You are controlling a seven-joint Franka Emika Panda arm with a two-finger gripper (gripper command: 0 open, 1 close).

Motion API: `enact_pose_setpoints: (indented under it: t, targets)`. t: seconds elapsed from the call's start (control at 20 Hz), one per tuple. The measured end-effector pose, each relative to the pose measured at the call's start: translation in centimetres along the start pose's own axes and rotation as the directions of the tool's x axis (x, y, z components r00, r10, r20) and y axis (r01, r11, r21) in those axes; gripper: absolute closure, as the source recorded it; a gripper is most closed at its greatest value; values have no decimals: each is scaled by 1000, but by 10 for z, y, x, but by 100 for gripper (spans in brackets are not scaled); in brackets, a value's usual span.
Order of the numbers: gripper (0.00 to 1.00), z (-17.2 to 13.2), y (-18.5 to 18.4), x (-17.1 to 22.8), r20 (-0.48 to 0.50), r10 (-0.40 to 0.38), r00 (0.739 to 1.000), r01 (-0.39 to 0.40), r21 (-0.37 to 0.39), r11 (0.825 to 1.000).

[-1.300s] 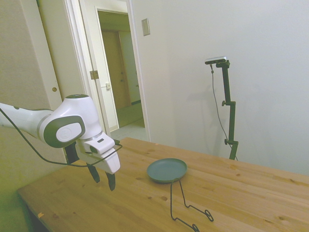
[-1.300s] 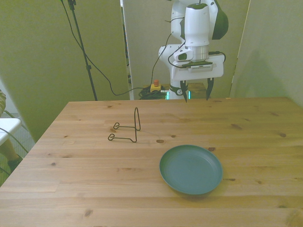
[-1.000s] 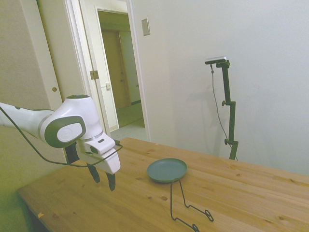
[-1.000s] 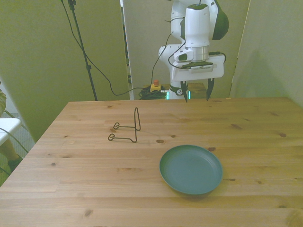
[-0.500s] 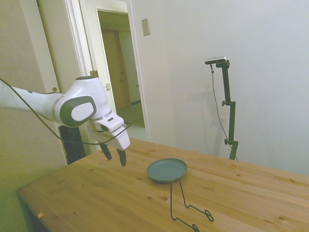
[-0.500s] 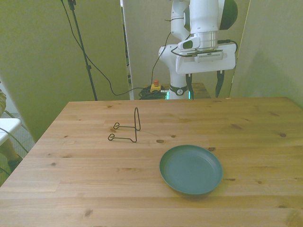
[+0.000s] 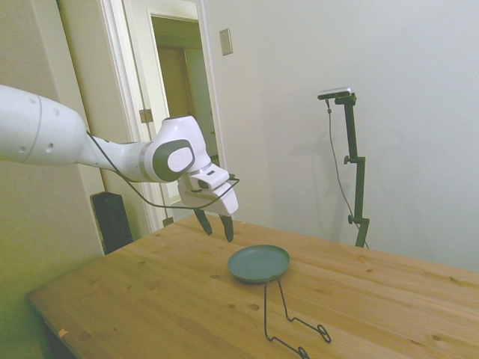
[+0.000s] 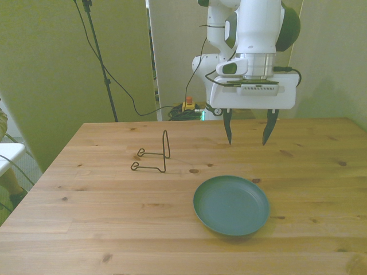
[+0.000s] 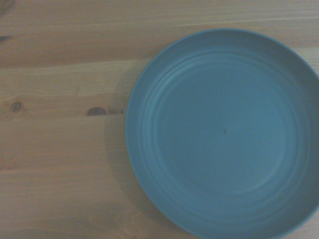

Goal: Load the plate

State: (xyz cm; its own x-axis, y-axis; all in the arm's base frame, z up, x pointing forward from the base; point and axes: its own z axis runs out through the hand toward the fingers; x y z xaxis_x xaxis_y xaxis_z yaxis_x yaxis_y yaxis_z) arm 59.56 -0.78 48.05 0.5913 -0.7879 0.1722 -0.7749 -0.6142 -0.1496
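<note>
step: approach, judged | gripper (image 8: 246,135) spread, empty, upper right of frame | plate (image 8: 231,205) flat, lower centre | next: descend onto rim, likely

The white arm holds its hand (image 8: 245,137) aloft, fingers spread, pointing down.

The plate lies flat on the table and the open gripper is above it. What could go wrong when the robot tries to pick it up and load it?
1. The plate lies flat on the table, rim low against the wood. The open gripper, hanging above the table beyond the plate, may slide off the rim or push the plate away.
2. The wire stand looks thin and light. A tilted plate could knock it over or miss it.
</note>
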Motion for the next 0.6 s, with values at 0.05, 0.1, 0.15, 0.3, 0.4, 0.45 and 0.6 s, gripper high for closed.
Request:
enact_pose_setpoints:
  t: [0.05, 0.1, 0.15, 0.3, 0.4, 0.45, 0.6]
  targets:
    - [0, 5, -4, 4, -2, 2, 1000, -2, -4, 1000]
    - [0, 9, -8, 7, -4, 5, 1000, -5, -9, 1000]
    - [0, 14, -12, 8, -5, 5, 1000, -5, -12, 1000]
    - [0, 28, -22, 9, -7, 0, 1000, -1, -31, 1000]
    - [0, 39, -27, 6, -5, -2, 1000, 2, -42, 999]
    - [0, 44, -29, 5, -4, -5, 1000, 4, -48, 999]
    - [0, 62, -33, 5, -8, -3, 1000, 2, -61, 998]
